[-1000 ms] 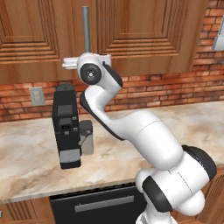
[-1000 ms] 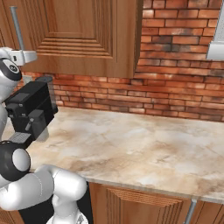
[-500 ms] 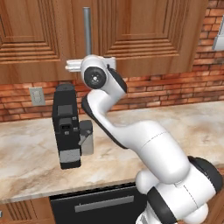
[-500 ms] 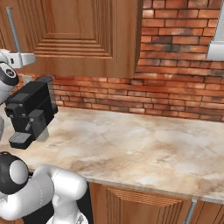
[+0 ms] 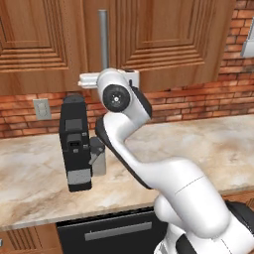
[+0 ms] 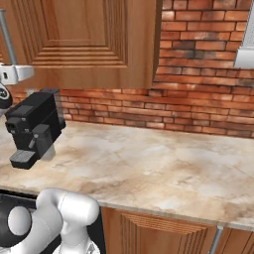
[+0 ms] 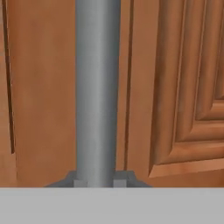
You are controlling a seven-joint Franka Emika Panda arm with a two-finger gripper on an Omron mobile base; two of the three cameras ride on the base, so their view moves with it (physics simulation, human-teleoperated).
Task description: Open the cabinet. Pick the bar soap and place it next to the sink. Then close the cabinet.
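The arm reached up from the base to the wall cabinet point(image 5: 163, 34), whose raised-panel door was pulled slightly open. The claw point(image 7: 97, 180) was closed narrowly on the lower end of the door's vertical silver handle point(image 5: 103, 37). In the hand view, the handle point(image 7: 97, 87) ran as a grey bar from the top edge down to the two dark fingertips point(image 7: 124, 178), which sat tight against either side of it. The brown door panel point(image 7: 183, 87) stood directly behind the bar.

In the left base view, the white hand point(image 5: 106, 79) sat level at the bottom edge of the cabinet doors, right at the foot of the handle. In the right base view, the end of the white hand point(image 6: 15, 73) showed at the left edge, just under the same bar point(image 6: 6, 37).

The bar soap could not be seen; with the door only slightly open, its position relative to the claw could not be told.

Below the hand, a black coffee machine point(image 5: 75, 144) stood on the marbled surface point(image 5: 208, 144) against the red brick wall point(image 6: 198, 74). A pale wall socket point(image 5: 41, 109) was set in the brick just to the left of the machine.
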